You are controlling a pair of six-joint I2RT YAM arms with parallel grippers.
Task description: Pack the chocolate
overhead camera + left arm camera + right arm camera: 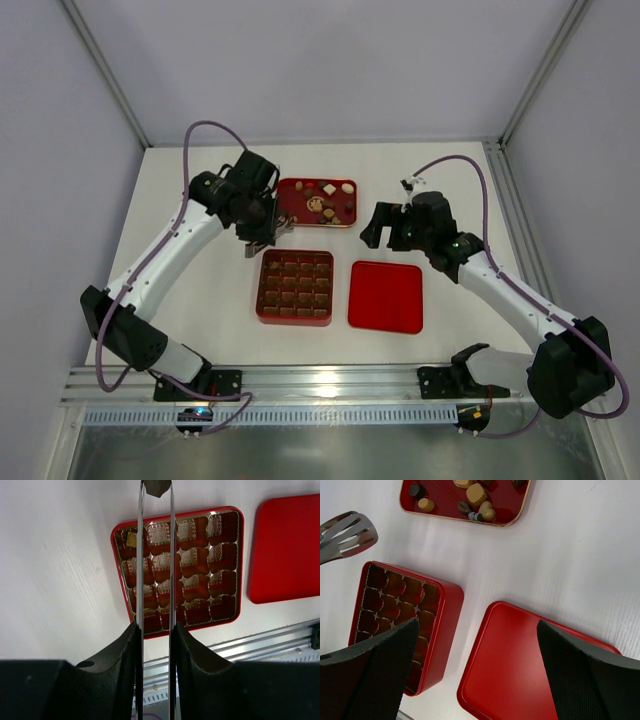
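Observation:
Several pieces of chocolate (318,205) lie on a flat red tray (341,184) at the back; they also show in the right wrist view as chocolate (475,495). My left gripper (155,630) is shut on metal tongs (141,555), and a dark piece (156,486) is pinched at their tips above the back edge of the red box (117,570). One tan piece (132,539) sits in a corner compartment. From above, the left gripper (262,232) hovers by the box (296,320). My right gripper (477,630) stands open and holds nothing.
The flat red lid (386,296) lies right of the box, under the right gripper (385,228). The tongs' slotted end (345,534) shows in the right wrist view. An aluminium rail (330,380) runs along the near edge. White walls enclose the table.

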